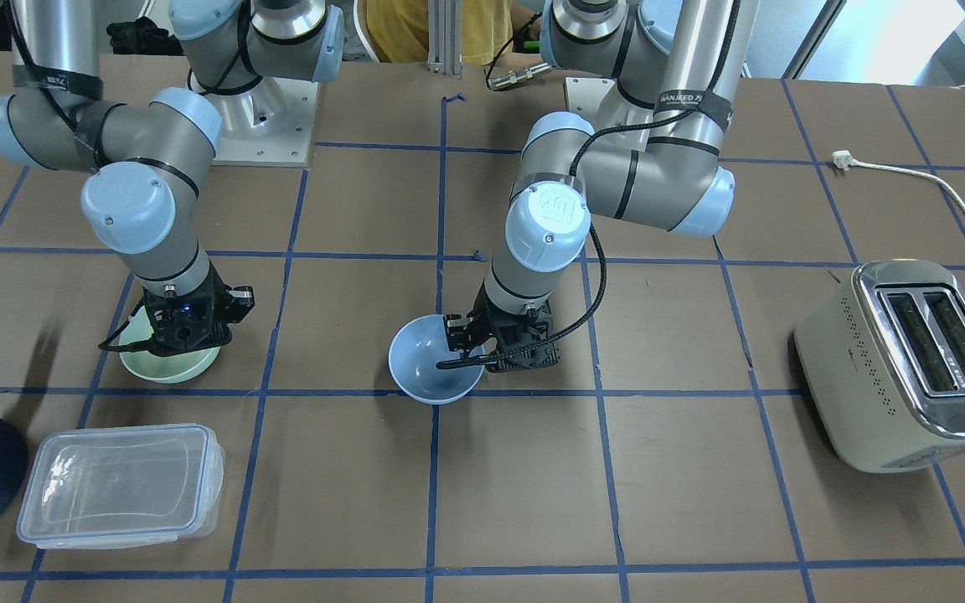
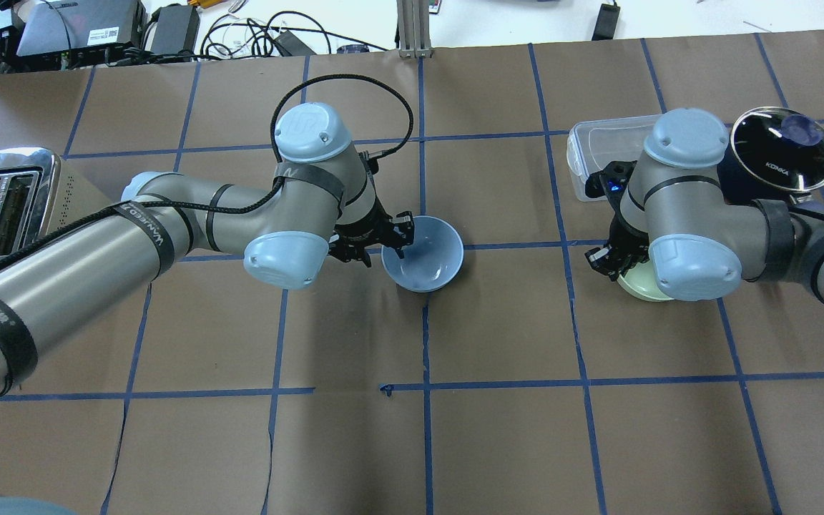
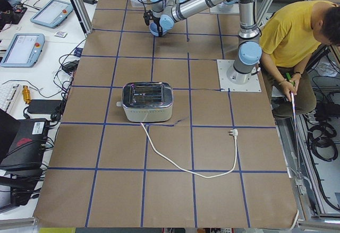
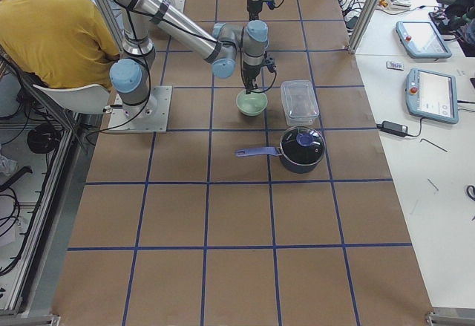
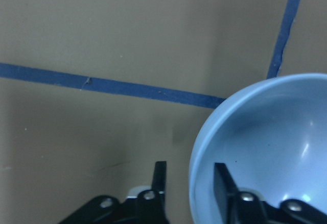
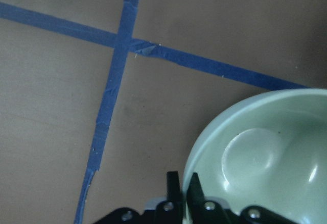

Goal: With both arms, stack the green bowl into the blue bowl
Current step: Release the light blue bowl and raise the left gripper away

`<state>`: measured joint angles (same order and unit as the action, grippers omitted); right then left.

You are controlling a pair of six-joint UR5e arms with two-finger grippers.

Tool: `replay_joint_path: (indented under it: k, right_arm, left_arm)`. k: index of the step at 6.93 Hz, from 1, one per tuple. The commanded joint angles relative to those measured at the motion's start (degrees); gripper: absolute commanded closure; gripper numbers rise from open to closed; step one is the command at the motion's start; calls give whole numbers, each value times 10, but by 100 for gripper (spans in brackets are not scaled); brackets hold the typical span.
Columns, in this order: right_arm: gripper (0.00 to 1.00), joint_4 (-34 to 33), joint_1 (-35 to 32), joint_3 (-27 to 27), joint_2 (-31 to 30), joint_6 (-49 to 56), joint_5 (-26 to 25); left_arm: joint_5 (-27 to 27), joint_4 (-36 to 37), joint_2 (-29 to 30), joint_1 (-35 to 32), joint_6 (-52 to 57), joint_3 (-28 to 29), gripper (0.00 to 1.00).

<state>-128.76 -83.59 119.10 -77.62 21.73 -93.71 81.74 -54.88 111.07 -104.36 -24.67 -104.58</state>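
Now, left gripper (image 5: 189, 167) spread astride blue bowl (image 5: 276, 132) rim (untouched), right gripper (image 6: 183, 177) clenched on green bowl (image 6: 265, 152)

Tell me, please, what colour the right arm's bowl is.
Mint green bowl; clearest in right wrist view.

The left arm (image 2: 169, 222), grey jointed metal with light blue joint caps, reaches toward the table's middle with its wrist turned down. Its black two-finger left gripper (image 5: 189, 175) points downward, jaws parted and straddling the rim of the light blue plastic bowl (image 5: 276, 147). The matching right arm (image 2: 698, 207) is bent at the elbow. Its right gripper (image 6: 183, 183) also points down, jaws pinched on the rim of the mint-green plastic bowl (image 6: 265, 152).
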Motion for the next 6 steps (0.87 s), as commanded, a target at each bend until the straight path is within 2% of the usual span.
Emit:
replay_joint_path:
  k: [1, 2, 3, 4, 5, 6]
  right_arm:
    - [100, 3, -1, -17, -5, -6, -2]
    - [100, 38, -3, -47, -10, -9, -3]
    - [100, 113, -4, -100, -12, -17, -3]
    - [100, 173, -9, -147, -13, -38, -2]
    - [100, 184, -20, -180, -17, -79, 8]
    - [100, 191, -45, -188, -12, -128, 15]
  left_arm:
    - [3, -112, -43, 14, 62, 65, 12]
    - [21, -210, -65, 40, 113, 119, 12]
    - [50, -292, -83, 71, 204, 173, 11]
    - [53, -348, -107, 96, 249, 194, 11]
    - [68, -359, -140, 114, 267, 191, 11]
    - [66, -357, -174, 134, 286, 175, 11]
